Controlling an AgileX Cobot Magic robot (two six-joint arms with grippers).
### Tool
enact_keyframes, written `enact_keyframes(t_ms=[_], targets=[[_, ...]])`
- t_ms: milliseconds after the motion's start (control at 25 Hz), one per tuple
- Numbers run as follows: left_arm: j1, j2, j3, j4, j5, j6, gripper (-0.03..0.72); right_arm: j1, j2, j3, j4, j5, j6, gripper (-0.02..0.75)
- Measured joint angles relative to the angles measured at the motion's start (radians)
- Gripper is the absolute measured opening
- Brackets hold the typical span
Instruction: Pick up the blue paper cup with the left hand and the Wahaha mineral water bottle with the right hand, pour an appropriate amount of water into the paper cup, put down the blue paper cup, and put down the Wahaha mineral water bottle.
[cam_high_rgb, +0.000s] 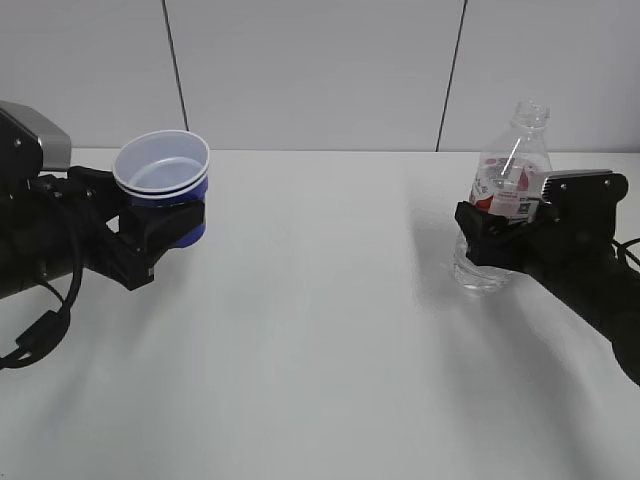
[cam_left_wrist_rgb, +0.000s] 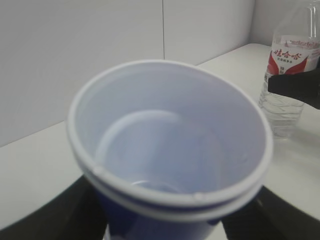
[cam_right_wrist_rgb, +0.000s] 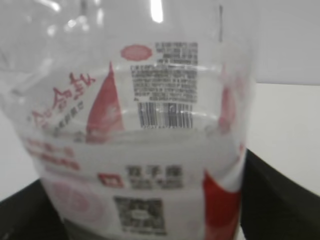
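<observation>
**Cup gripped, bottle grip still closing, well apart, pour not yet begun**

Left tool (cam_high_rgb: 172, 228): clamped round the lower blue wall of the small tapered royal-blue paper cup (cam_high_rgb: 163, 180), white inside with a double white rim. Held low on the body, likely to leave the mouth free for the stream. Cup far to the left of the bottle, lifted clear of the white desk (cam_high_rgb: 320, 330) to judge by the gap below it, mouth tilted slightly toward the camera. Inside, seen from the left wrist, pale and apparently empty; no clear waterline to make out.

Right tool (cam_high_rgb: 495, 232): closing on the tall clear ribbed plastic bottle (cam_high_rgb: 508, 190), uncapped, at the red-and-white label band. Grip around the middle of the body, probably to steady the neck when tipping. Bottle upright; base at or just above the desk, hard to tell which. Clear water (cam_left_wrist_rgb: 281, 111) low in the ribbed part, below the label.

Judged stage: cup picked up, bottle grip still closing. Next move after that calls for bringing the cup in beside the bottle, mouth under the neck, before any tilt. Risk: thin walls on both, easily squeezed out of shape; open neck, so an early lean spills onto the desk.
</observation>
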Motion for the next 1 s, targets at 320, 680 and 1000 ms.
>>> enact_keyframes(t_ms=[320,680,1000], targets=[[0.000,0.000,0.000,0.000,0.000,0.000,0.477,0.000,0.006,-0.019,0.002,0.010,0.000,0.610],[0.000,0.000,0.000,0.000,0.000,0.000,0.477,0.000,0.022,-0.032,0.002,-0.001,0.000,0.597],[0.000,0.000,0.000,0.000,0.000,0.000,0.477,0.000,0.025,-0.033,0.002,-0.005,0.000,0.597]])
